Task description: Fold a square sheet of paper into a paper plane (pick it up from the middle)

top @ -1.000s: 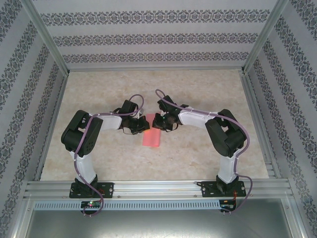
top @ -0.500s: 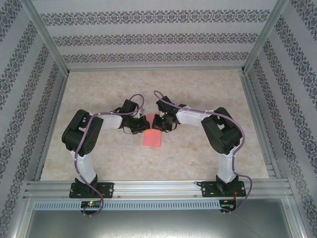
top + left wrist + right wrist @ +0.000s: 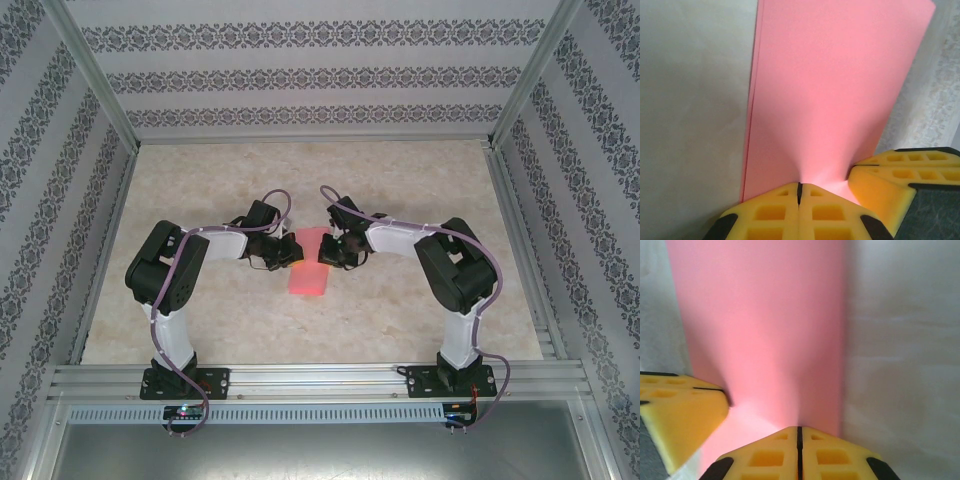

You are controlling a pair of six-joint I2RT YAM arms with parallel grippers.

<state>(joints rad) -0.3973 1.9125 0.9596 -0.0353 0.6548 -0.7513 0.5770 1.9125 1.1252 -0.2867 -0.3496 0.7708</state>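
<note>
Top external view: the thin salmon-pink sheet of paper (image 3: 307, 278), folded narrow, stretches lengthwise toward the arm bases, its middle pinched from opposite sides by the closed left gripper (image 3: 289, 251) and right gripper (image 3: 326, 250), equally near

One square sheet of paper (image 3: 308, 270) on one table (image 3: 200, 180). Two arms: left arm (image 3: 170, 275) at 9 o'clock of the sheet, right arm (image 3: 455, 270) at 3 o'clock. Two grippers: left gripper (image 3: 799, 190), right gripper (image 3: 799, 432).
</note>
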